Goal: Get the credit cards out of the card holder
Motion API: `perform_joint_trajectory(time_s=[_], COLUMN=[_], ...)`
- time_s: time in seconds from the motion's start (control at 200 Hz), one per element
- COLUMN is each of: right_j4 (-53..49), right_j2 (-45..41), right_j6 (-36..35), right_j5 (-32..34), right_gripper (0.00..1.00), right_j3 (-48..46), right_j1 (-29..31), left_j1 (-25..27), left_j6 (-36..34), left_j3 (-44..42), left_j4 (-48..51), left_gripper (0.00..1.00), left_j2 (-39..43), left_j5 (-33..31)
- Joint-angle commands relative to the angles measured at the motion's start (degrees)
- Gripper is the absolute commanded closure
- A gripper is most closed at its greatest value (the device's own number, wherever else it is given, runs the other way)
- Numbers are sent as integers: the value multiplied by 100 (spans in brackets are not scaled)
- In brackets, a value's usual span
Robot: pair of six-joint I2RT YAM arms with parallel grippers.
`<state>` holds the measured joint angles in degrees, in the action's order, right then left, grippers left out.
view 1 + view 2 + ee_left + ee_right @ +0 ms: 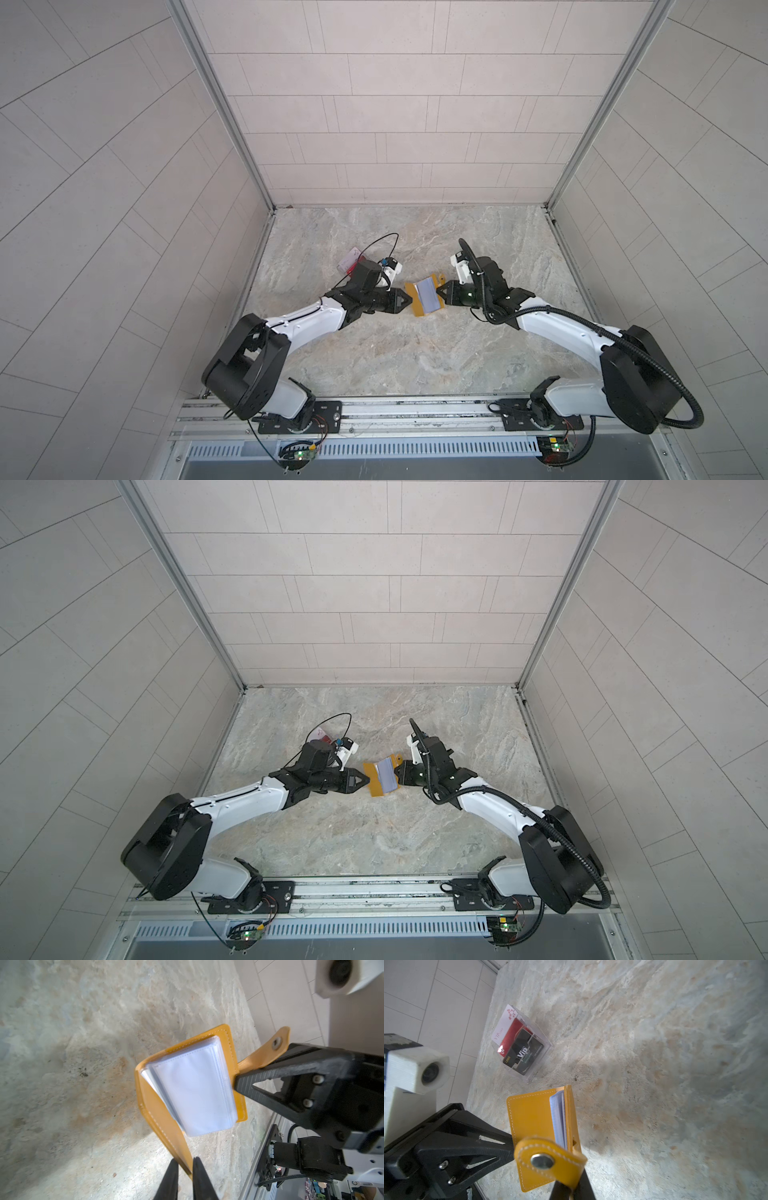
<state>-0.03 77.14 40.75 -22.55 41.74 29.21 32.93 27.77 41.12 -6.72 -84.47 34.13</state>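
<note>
Three credit cards (517, 1047) stand in a clear box (545, 1043) on the left of the table (415, 361). Next we see the left gripper (408, 300) pinching the left flap of the yellow card holder (428, 297). The holder is open in the middle, between both grippers, and its see-through pockets (193, 1088) show. The right gripper (440, 291) is pressed tight on the other flap, just beside the snap tab (276, 1042).
</note>
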Motion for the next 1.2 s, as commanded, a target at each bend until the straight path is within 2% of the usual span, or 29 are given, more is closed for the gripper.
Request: perform_joint_trajectory(time_s=[0.0, 0.21, 0.426, 1.026, 1.196], right_j4=[-274, -509, -412, -803, -605], right_j2=[49, 56, 249, 300, 388], right_j6=[109, 132, 344, 290, 184], right_j5=[336, 572, 591, 971, 445], right_gripper=[100, 100, 100, 100, 100], right_j3=[8, -61, -60, 133, 166], right_j1=[23, 39, 120, 281, 294], left_j1=[12, 12, 12, 21, 55], left_j6=[-193, -169, -119, -438, -473], left_j3=[-76, -146, -112, 78, 80], left_j4=[49, -271, -469, 144, 181], left_gripper=[83, 88, 88, 91, 91], left_j2=[-136, -503, -743, -1120, -1188], left_j5=[-126, 27, 61, -510, -574])
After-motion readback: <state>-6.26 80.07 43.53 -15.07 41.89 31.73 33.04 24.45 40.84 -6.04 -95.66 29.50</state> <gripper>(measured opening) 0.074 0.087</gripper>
